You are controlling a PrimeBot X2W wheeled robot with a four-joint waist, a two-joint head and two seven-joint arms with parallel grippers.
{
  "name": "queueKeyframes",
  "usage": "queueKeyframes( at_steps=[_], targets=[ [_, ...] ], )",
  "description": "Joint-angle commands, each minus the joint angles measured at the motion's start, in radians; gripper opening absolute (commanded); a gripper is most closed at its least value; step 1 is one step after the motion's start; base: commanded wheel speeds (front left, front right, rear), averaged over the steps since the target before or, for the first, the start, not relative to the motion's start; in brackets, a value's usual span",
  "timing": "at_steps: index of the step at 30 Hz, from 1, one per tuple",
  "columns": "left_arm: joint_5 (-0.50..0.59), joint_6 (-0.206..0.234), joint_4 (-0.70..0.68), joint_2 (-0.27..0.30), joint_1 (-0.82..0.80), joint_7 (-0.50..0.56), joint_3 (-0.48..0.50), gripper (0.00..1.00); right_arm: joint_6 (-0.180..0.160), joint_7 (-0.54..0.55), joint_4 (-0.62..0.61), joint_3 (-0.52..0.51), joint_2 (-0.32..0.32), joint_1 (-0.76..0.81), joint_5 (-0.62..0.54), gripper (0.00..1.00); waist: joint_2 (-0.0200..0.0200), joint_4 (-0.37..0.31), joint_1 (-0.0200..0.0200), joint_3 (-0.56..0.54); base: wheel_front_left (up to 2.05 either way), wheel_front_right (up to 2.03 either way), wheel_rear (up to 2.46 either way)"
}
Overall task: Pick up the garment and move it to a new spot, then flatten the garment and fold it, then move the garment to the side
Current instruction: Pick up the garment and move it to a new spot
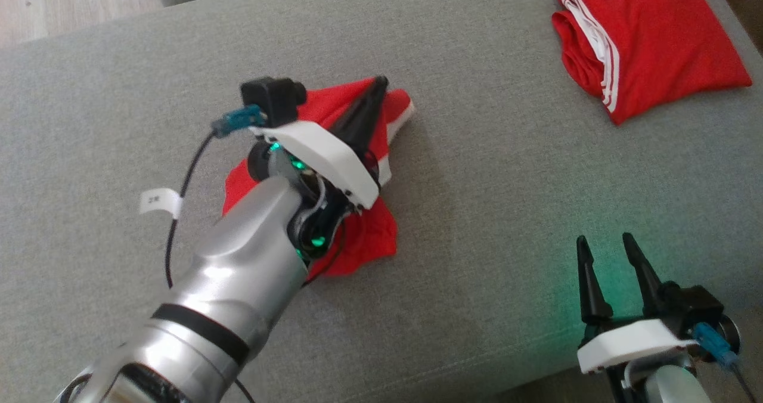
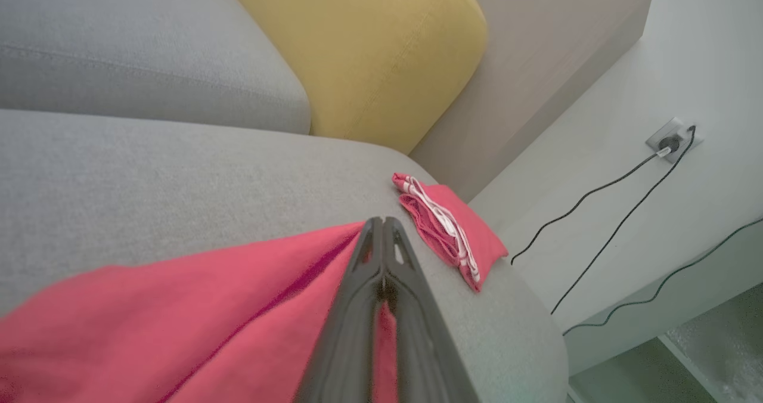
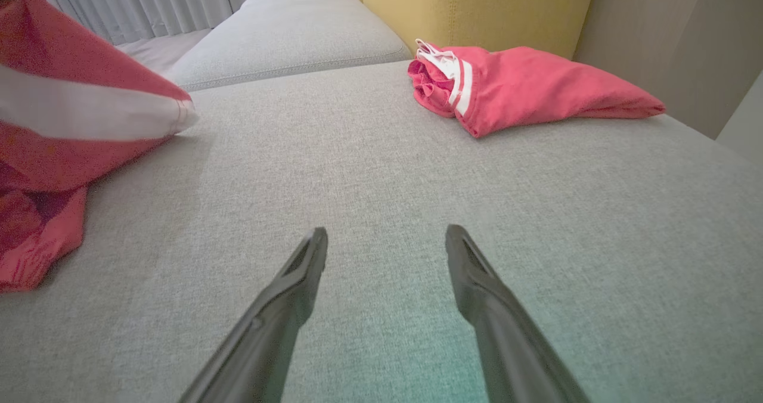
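A crumpled red garment [image 1: 369, 236] with a white band lies bunched in the middle of the grey sofa seat [image 1: 506, 200]. My left gripper [image 1: 379, 84] reaches over it with its fingers pressed together, shut on a fold of the red cloth. In the left wrist view the closed left gripper [image 2: 381, 221] has the garment [image 2: 179, 307] spread under and beside it. My right gripper [image 1: 604, 239] rests low at the near right, open and holding nothing. Seen from the right wrist, that right gripper [image 3: 387, 233] is over bare seat, with the garment [image 3: 53, 170] raised at the far left.
A second red garment with white stripes [image 1: 656, 45] lies folded at the far right corner of the seat, near the edge. A yellow back cushion [image 2: 369, 51] and a grey one stand behind. Black cables run to a wall socket [image 2: 670, 140] beyond the sofa's right end.
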Motion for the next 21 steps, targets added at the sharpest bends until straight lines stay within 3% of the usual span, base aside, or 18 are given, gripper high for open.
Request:
queueKeyframes(
  at_steps=[1, 2, 4, 11, 16, 21],
  targets=[
    [-0.007, -0.006, -0.02, 0.018, -0.056, -0.009, 0.014, 0.15, -0.001, -0.004, -0.027, 0.026, -0.008, -0.032, 0.006, 1.0, 0.0, 0.0, -0.0001, 0.002, 0.0, 0.0, 0.0],
    [-0.012, -0.006, -0.014, 0.018, -0.058, -0.01, -0.004, 0.34, -0.001, -0.004, -0.026, 0.025, -0.008, -0.032, 0.006, 1.0, 0.0, 0.002, -0.0001, 0.002, 0.0, 0.0, 0.0],
    [-0.017, -0.006, -0.001, 0.017, -0.061, -0.012, -0.039, 1.0, -0.001, -0.004, -0.023, 0.023, -0.008, -0.034, 0.007, 1.0, 0.0, 0.007, -0.0001, -0.001, 0.0, 0.0, 0.0],
    [0.011, 0.011, -0.02, 0.017, -0.064, -0.021, -0.096, 1.0, -0.001, -0.004, -0.023, 0.008, -0.008, -0.027, 0.005, 1.0, 0.0, 0.039, -0.0001, -0.048, 0.0, 0.0, 0.0],
    [0.099, 0.087, -0.158, 0.027, 0.029, -0.022, 0.011, 1.0, -0.001, -0.004, -0.035, -0.021, -0.008, 0.0, -0.008, 1.0, 0.0, 0.073, -0.0001, -0.099, 0.0, 0.0, 0.0],
    [0.221, 0.177, -0.358, 0.086, 0.224, -0.022, 0.133, 1.0, -0.001, -0.004, -0.057, -0.056, -0.008, 0.026, -0.025, 1.0, 0.0, 0.111, -0.0001, -0.129, 0.0, 0.0, 0.0]
  ],
)
